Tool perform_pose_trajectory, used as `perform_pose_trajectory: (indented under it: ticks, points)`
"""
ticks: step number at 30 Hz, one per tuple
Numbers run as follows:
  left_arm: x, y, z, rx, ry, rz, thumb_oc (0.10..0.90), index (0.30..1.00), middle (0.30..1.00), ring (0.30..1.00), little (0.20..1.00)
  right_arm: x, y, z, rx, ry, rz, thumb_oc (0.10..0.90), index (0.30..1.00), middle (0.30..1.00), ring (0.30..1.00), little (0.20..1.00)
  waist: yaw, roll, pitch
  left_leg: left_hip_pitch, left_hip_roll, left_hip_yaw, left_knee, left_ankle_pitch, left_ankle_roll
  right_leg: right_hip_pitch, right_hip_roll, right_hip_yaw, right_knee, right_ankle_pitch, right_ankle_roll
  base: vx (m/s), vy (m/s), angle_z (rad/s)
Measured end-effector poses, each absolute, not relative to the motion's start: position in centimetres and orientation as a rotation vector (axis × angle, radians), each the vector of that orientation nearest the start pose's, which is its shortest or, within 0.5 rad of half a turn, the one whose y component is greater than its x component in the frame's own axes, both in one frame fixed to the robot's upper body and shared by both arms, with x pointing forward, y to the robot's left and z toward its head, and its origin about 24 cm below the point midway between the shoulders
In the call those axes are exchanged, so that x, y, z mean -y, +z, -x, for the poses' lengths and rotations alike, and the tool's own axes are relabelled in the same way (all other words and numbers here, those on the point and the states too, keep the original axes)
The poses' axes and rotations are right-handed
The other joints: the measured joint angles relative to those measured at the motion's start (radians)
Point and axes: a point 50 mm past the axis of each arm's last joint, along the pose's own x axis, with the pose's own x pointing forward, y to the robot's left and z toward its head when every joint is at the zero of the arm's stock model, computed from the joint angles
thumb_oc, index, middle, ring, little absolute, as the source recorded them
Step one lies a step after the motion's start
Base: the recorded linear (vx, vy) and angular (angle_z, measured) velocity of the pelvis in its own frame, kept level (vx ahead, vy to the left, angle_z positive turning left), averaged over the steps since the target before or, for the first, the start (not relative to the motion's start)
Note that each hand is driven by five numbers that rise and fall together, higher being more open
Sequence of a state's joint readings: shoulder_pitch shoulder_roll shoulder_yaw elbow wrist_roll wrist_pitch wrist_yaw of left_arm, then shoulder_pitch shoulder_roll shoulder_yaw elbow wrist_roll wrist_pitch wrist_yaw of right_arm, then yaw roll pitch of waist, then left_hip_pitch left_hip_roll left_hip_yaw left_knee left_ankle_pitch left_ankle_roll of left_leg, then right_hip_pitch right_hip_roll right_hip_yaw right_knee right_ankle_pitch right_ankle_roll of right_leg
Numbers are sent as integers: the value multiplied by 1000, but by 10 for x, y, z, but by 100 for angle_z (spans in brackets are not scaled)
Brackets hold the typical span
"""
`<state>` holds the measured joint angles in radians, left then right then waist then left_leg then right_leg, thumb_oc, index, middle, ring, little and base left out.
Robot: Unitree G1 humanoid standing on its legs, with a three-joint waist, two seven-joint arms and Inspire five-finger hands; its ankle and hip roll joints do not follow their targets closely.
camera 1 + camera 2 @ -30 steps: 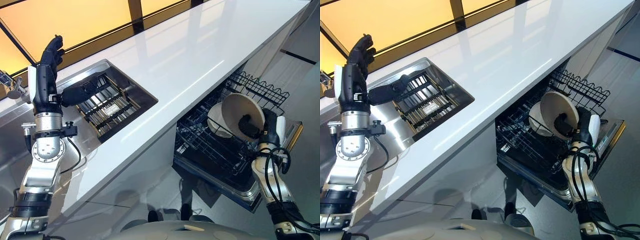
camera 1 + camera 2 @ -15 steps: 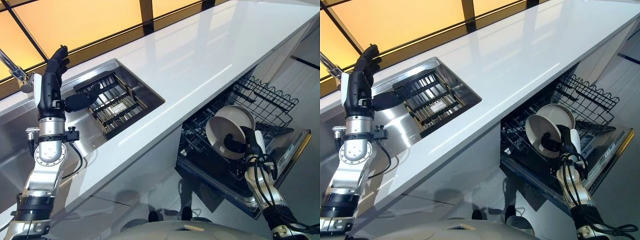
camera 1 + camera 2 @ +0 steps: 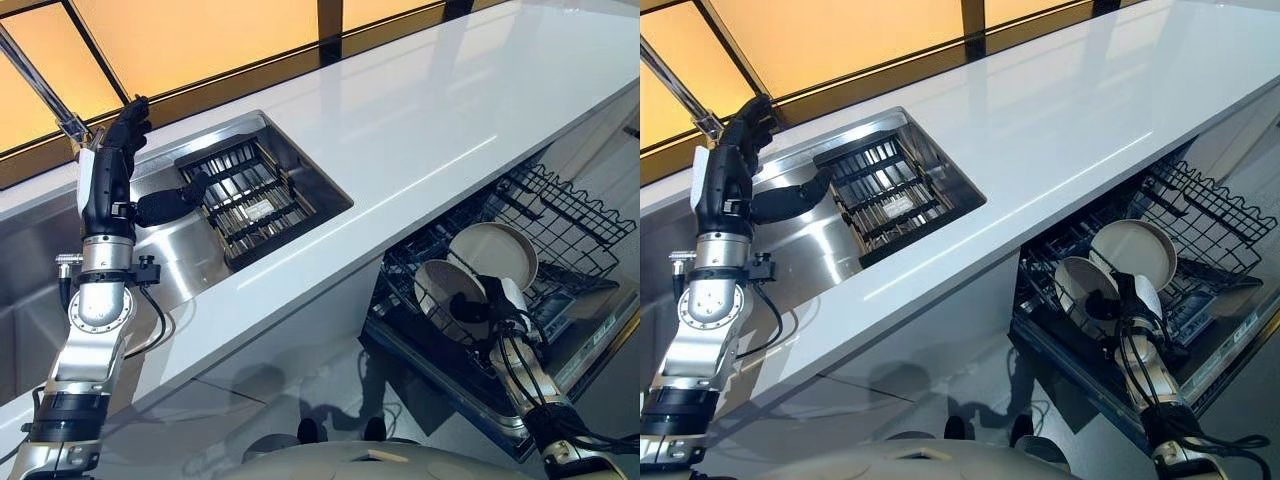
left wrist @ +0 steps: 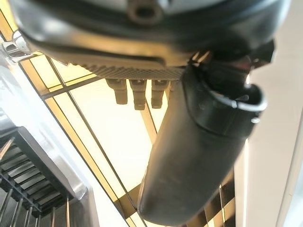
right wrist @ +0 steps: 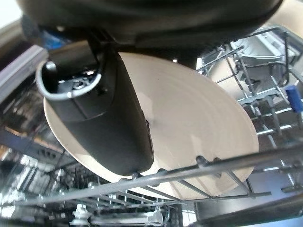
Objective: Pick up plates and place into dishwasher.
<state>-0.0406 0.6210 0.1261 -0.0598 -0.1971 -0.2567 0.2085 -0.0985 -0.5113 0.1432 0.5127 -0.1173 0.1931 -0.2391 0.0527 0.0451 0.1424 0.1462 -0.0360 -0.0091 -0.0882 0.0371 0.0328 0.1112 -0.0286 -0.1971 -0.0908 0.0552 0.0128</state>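
Over the last second, the plate (image 3: 447, 291) pinched in the right hand (image 3: 484, 305), thumb pressed on its face, had been lowered from above the dishwasher rack (image 3: 560, 215) down among the wires, so placement was judged nearly complete though the grip had not been released. Two plates were counted in the rack: the held one and a second plate (image 3: 493, 254) already lying nearly flat just behind it. One left hand (image 3: 110, 175) was raised over the sink (image 3: 240, 190), fingers straight and holding nothing.

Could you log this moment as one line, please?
right hand: pinching round cream plate in black wire dishwasher rack | left hand: idle, open over steel sink
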Motion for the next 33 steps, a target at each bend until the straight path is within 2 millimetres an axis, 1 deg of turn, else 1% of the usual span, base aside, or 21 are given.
perform_pose_trajectory:
  ticks: [5,9,12,16,22,25,29,33]
  points:
    - [-274,145,-251,425,238,-394,800,900,900,900,900,281,-26,-246,-547,-219,733,800,900,900,900,900,4,-1,0,3,0,3,0,0,0,1,0,0,0,0,0,11,2,-1]
    - [-274,145,-251,424,237,-394,800,900,900,900,900,280,-26,-246,-550,-236,653,800,900,900,900,900,6,-1,1,2,0,2,0,0,0,0,0,0,0,0,0,0,0,0]
    - [-274,145,-251,422,230,-395,800,900,900,900,900,277,-24,-245,-524,-257,602,800,900,900,900,900,-3,1,1,0,0,1,-1,0,0,0,0,0,0,0,0,0,0,0]
    - [-273,145,-251,420,221,-397,800,900,900,900,900,269,-12,-247,-409,-299,522,800,900,900,900,900,-17,1,3,0,0,8,0,0,0,-2,1,6,0,0,0,-25,8,-2]
    - [-273,144,-251,418,219,-397,800,900,900,900,900,260,13,-256,-217,-325,488,800,900,900,900,900,-30,2,6,9,1,35,0,-2,0,-4,6,38,0,0,0,-44,25,-11]
    - [-273,144,-251,418,218,-397,800,900,900,900,900,261,24,-258,-146,-369,449,800,900,900,900,900,-32,2,10,17,2,52,0,-7,0,-4,7,53,0,0,0,-41,39,-18]
    - [-273,144,-251,419,219,-396,800,900,900,900,900,266,40,-259,-58,-434,391,800,900,900,900,900,-44,1,11,19,1,75,0,-11,3,-10,8,76,0,1,0,-29,37,-16]
    - [-273,144,-251,418,219,-394,800,900,900,900,900,269,48,-259,-7,-486,321,800,900,900,900,900,-64,1,11,20,1,90,-1,-17,4,-15,9,86,0,4,-3,-21,30,-13]
